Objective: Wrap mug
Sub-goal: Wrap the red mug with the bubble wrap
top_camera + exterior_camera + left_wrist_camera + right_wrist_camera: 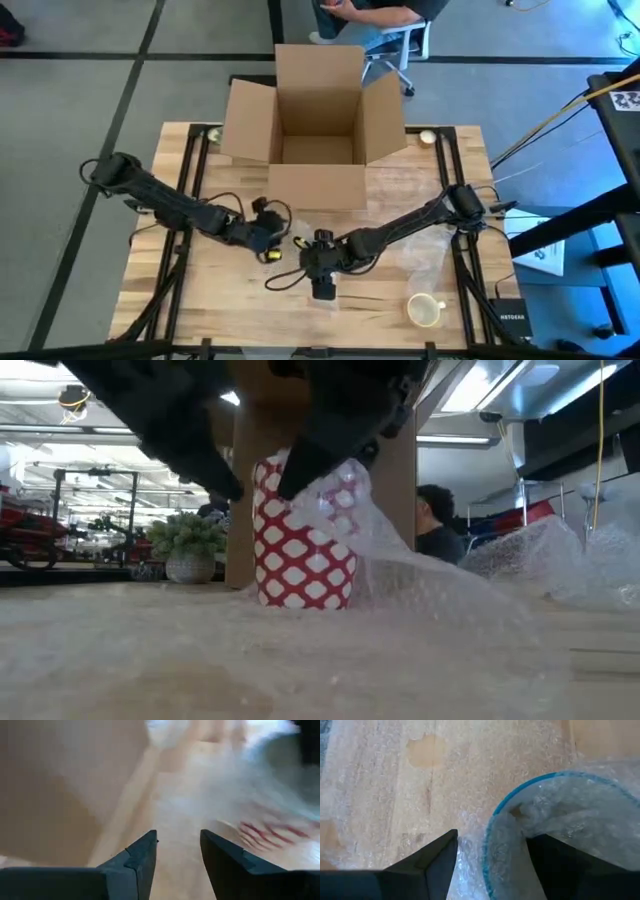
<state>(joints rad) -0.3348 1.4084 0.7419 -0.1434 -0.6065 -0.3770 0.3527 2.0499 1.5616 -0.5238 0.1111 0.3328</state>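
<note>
Tucking bubble wrap (420, 575) into the red-and-white mug (300, 545) standing just before the cardboard box (318, 110), right gripper (492, 852) stands open astride its rim, left gripper (177, 850) spread beside it; a sideways tug could tip the mug.

Tabletop (220, 290): pale wood planks, matt, visible grain, black metal frame bars along both sides. Bubble wrap (430, 585): clear plastic film, bumpy, crinkled, faint sheen; in the right wrist view it covers the wood, lower centre of frame. Mug (300, 545): glossy ceramic-looking, red with white diamond pattern, blue rim (520, 795) under the wrap. Second mug (425, 310), lower right of high view: smooth cream glaze. Cardboard box (318, 125): matt brown paperboard, flaps open. Left gripper fingers (142, 860): dark matt plastic, smooth. Floor: grey, matt.
</note>
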